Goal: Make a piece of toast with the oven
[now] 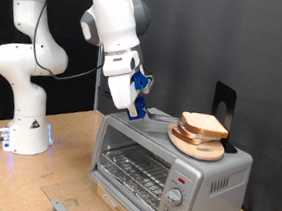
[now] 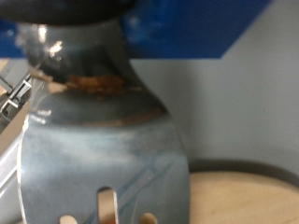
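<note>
The silver-grey oven (image 1: 210,172) stands at the exterior view's right, its wire rack (image 1: 135,167) showing at the front. On its top rests a round wooden plate (image 1: 199,147) with stacked bread slices; the uppermost is the piece of toast (image 1: 205,124). My gripper (image 1: 138,107) hangs over the oven top, just to the exterior view's left of the plate. It is shut on a grey slotted spatula (image 2: 103,149) whose blade (image 1: 161,115) points at the plate. In the wrist view the spatula fills the picture below my blue fingers (image 2: 196,28), with the plate's rim (image 2: 245,191) beside it.
Two round knobs (image 1: 177,197) and a red mark (image 1: 181,178) sit on the oven's front right. A black upright object (image 1: 223,103) stands behind the plate. A grey frame (image 1: 59,207), possibly the lowered door, lies at the bottom. The robot base (image 1: 24,124) is on the left.
</note>
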You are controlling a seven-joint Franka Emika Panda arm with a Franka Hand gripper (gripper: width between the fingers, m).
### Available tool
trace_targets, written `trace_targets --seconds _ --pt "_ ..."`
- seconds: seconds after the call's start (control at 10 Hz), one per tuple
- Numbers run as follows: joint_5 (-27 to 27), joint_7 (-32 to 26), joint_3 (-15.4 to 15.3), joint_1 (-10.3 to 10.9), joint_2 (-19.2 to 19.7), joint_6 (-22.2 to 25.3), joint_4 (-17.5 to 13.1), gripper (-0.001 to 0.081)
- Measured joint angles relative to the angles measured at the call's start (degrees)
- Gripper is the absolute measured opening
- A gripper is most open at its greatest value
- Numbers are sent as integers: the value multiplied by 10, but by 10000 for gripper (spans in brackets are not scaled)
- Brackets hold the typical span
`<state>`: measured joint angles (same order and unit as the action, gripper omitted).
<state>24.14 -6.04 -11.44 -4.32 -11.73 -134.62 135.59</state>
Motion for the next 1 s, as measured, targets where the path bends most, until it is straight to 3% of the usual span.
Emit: trace_targets --seconds 1.0 --pt "-63 93 -34 1 76 15 -78 391"
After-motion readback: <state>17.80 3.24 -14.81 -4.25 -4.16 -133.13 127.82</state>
